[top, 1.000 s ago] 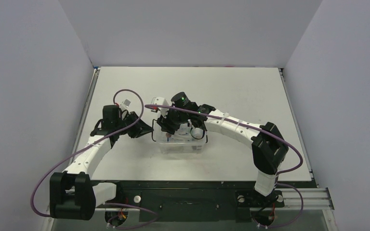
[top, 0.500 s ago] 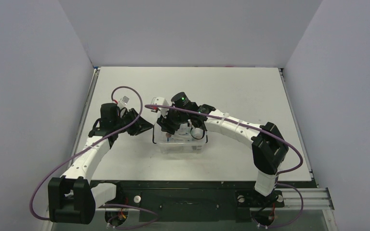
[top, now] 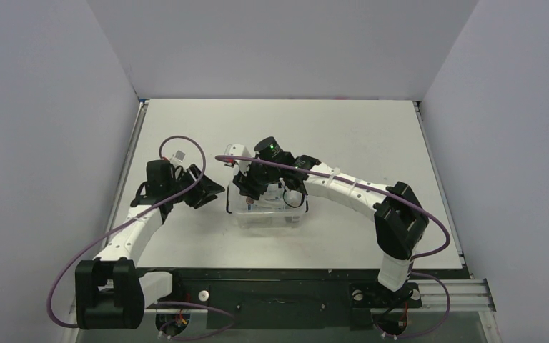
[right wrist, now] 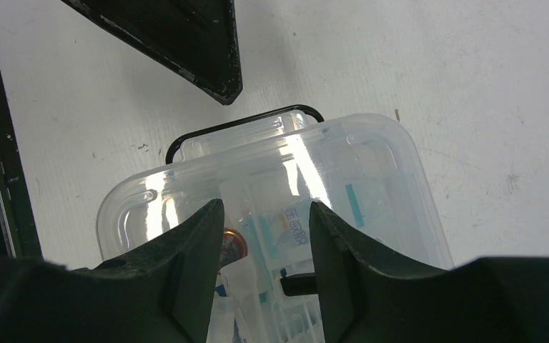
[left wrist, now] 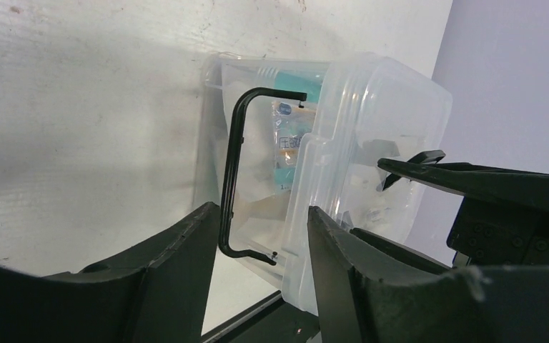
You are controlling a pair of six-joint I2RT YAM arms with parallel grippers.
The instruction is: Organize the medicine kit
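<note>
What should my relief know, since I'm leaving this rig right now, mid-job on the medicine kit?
Left gripper: jaws open, holding nothing, at the kit's left end, facing its black clip.
Right gripper: jaws apart just above the lid; nothing clearly gripped.
Medicine kit: middle of the table, lid on top, packets inside.
Done: items are in, lid is placed.
Left: confirm the clip is latched, which I cannot tell from these views, then probably pull both arms clear.
</note>
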